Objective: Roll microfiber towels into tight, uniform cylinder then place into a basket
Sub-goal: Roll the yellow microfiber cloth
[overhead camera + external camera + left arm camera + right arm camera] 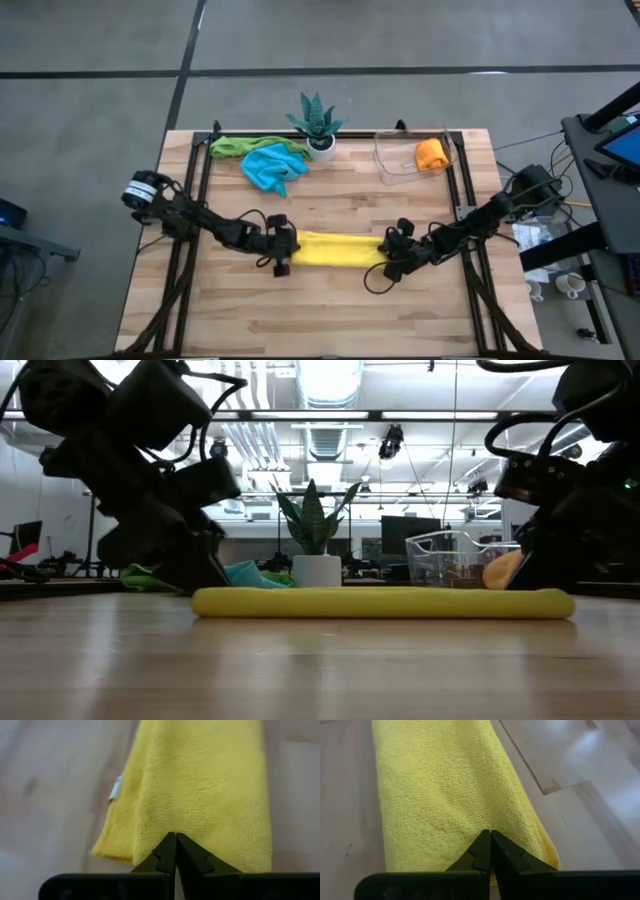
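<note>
Left gripper [281,262] and right gripper [392,262], fingers pinched closed, press the yellow towel [338,250] at its 2 ends. Rolling evenly from both ends should keep it tight.

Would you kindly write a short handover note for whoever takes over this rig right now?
Left gripper: shut, at one end of the yellow towel.
Right gripper: shut, at its other end.
The yellow towel lies as a long folded strip mid-table, not yet a cylinder.
Done: orange towel rolled, in the basket.
Left: roll and bin the yellow, then the blue towel and green towel, crumpled beside the potted plant.
</note>
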Controlling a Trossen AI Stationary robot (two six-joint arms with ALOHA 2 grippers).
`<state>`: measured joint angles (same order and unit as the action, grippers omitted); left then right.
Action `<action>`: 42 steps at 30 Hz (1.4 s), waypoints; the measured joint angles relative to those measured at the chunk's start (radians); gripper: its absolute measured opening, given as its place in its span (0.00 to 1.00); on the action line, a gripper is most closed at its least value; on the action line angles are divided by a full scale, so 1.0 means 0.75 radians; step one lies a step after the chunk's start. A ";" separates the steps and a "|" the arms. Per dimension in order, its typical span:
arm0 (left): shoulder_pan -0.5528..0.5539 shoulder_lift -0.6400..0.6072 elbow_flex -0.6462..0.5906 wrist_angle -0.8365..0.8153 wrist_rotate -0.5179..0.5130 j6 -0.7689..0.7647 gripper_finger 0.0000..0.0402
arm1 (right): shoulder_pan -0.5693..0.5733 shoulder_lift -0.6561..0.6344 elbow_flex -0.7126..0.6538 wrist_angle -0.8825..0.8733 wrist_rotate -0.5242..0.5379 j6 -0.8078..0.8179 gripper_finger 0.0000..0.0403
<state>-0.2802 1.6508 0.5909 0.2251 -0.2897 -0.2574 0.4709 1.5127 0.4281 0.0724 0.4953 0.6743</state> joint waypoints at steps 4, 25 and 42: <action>-0.002 0.001 0.004 0.046 0.079 -0.004 0.00 | -0.006 0.001 0.016 -0.020 0.004 -0.059 0.02; -0.002 -0.009 0.007 0.023 0.073 -0.070 0.00 | -0.009 -0.095 0.280 -0.758 0.135 0.008 0.02; -0.004 -0.035 0.006 0.024 0.066 -0.068 0.00 | 0.012 -0.422 0.257 -1.026 0.201 0.341 0.02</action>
<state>-0.2832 1.6244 0.5953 0.2434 -0.2400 -0.3084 0.4797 1.1965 0.6211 -0.6971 0.6462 0.9299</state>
